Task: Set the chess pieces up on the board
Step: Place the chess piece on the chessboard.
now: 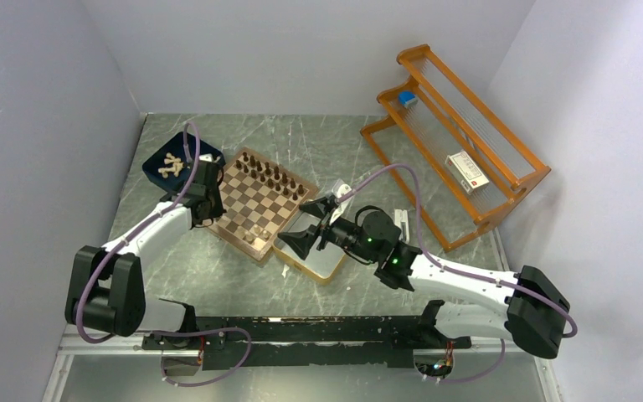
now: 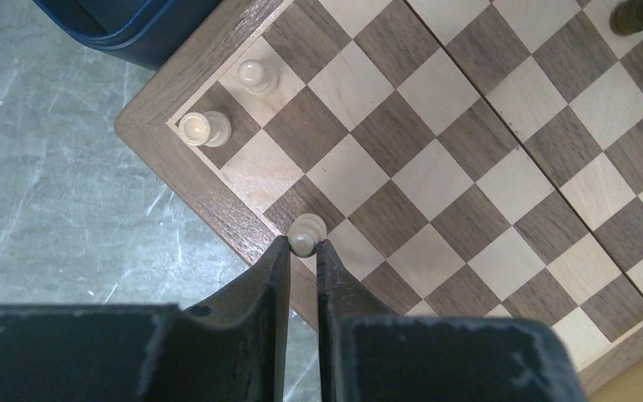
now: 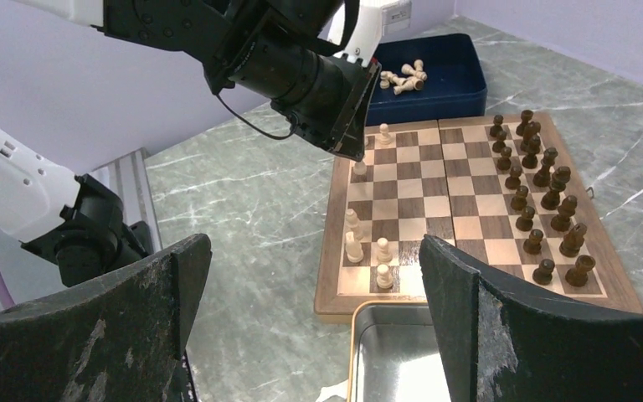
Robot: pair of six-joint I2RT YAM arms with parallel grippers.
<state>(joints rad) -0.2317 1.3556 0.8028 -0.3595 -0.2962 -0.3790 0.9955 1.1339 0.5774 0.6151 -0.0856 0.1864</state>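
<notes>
My black left fingers (image 2: 270,289) are pinching a pale tan piece (image 2: 307,230) over the board (image 2: 435,159), chequered light and dark brown. Dark brown pieces (image 2: 636,15) are standing at 2 o'clock, and a navy tray (image 2: 126,29) is sitting at 11.

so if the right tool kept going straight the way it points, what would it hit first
Likely my left arm; height is hard to judge. The right tool is open above the tin, with nothing else between.
</notes>
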